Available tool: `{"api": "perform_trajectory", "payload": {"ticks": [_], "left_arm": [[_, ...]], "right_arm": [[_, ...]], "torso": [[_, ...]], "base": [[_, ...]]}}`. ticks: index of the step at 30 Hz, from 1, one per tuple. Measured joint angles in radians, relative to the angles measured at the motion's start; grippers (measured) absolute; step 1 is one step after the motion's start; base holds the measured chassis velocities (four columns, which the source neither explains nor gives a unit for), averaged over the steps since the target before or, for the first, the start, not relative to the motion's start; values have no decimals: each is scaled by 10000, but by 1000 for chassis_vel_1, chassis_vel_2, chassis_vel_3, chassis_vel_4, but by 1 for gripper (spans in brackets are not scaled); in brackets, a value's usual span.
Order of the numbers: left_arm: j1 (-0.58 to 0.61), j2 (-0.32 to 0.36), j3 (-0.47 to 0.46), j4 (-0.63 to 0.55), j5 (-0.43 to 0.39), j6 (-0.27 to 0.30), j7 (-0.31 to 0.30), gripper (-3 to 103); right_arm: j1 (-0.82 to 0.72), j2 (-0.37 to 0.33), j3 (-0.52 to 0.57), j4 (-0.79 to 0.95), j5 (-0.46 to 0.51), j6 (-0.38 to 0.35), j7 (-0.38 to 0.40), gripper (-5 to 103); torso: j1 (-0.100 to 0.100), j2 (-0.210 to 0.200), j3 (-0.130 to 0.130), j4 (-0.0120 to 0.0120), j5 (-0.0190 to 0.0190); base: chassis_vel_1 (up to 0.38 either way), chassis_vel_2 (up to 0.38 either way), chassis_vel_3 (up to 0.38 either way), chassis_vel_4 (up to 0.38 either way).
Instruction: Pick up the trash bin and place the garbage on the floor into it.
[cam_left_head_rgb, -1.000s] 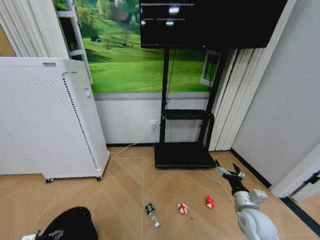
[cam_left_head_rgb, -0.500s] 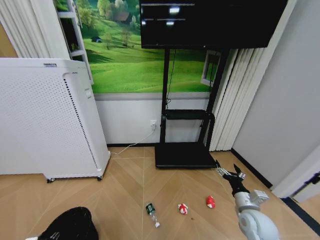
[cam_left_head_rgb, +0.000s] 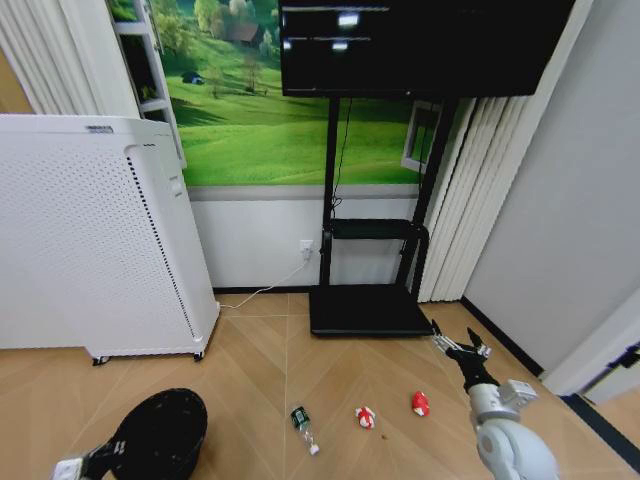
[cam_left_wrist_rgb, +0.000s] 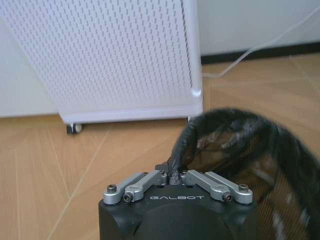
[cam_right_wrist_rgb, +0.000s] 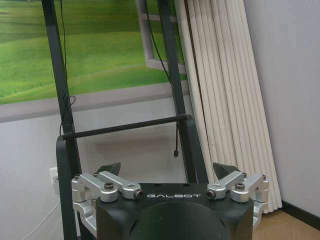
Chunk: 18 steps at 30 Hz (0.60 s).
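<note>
Parquet floor (cam_left_head_rgb: 250, 370): trash bin (cam_left_head_rgb: 160, 435) in left hand (cam_left_wrist_rgb: 172, 176)

Even, bright indoor light is filling the room. Ceiling lamps are glaring off the dark TV screen (cam_left_head_rgb: 420, 45). Wide-angle distortion is bending the head view's edges, and the trash bin (cam_left_wrist_rgb: 250, 150) is blurring in the left wrist view.

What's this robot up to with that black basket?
Its left gripper is shut on the rim of the trash bin, holding it beside the white appliance. The right gripper hangs open over the floor. The clear plastic bottle, crumpled wrapper and small red piece lie on the floor, not yet in the bin.
</note>
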Motion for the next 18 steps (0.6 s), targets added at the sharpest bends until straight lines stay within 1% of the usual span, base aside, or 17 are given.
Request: {"api": "perform_trajectory", "payload": {"ticks": [2, 3, 4, 6, 7, 8, 10, 11, 13, 18], "left_arm": [[-5, -66, 5, -209, 23, -12, -35, 5], [-4, -142, 9, -512, 26, -24, -28, 4], [-4, -142, 9, -512, 26, -24, -28, 4], [13, -213, -51, -924, 24, -49, -27, 4], [28, -233, -131, -1183, -1, -52, -30, 4], [28, -233, -131, -1183, -1, -52, -30, 4], [78, -246, -255, -1634, -43, -33, -35, 4], [78, -246, -255, -1634, -43, -33, -35, 4], [202, -250, -376, -2246, -9, 38, -37, 4], [378, -192, -586, -2728, 139, 60, 11, 4]], "right_arm": [[4, -3, -1, -11, -14, 6, 0, 100], [10, -5, -5, -15, -24, 8, 0, 100], [10, -5, -5, -15, -24, 8, 0, 100], [12, -10, -4, -24, -39, 12, 0, 100], [9, -11, -2, -43, -68, 23, 7, 100], [9, -11, -2, -43, -68, 23, 7, 100], [-4, -3, -6, -80, -131, 85, 32, 100], [-4, -3, -6, -80, -131, 85, 32, 100], [-93, 29, -17, -39, -161, 110, 25, 100], [-206, 63, 32, 31, -315, 141, -131, 100]], "torso": [[0, 0, 0, 3, 0], [0, 0, 0, 0, -3], [0, 0, 0, 0, -3], [0, 1, 0, -3, -4], [0, 1, 0, -2, 0], [0, 1, 0, -2, 0], [0, 1, 0, 3, -2], [0, 1, 0, 3, -2], [0, 1, 0, -1, -1], [0, 2, 0, -2, 0]], "base": [[0, 0, 0, 0], [0, 0, 0, 0], [0, 0, 0, 0], [0, 0, 0, 0], [0, 0, 0, 0], [0, 0, 0, 0], [0, 0, 0, 0], [0, 0, 0, 0], [0, 0, 0, 0], [0, 0, 0, 0]]}}
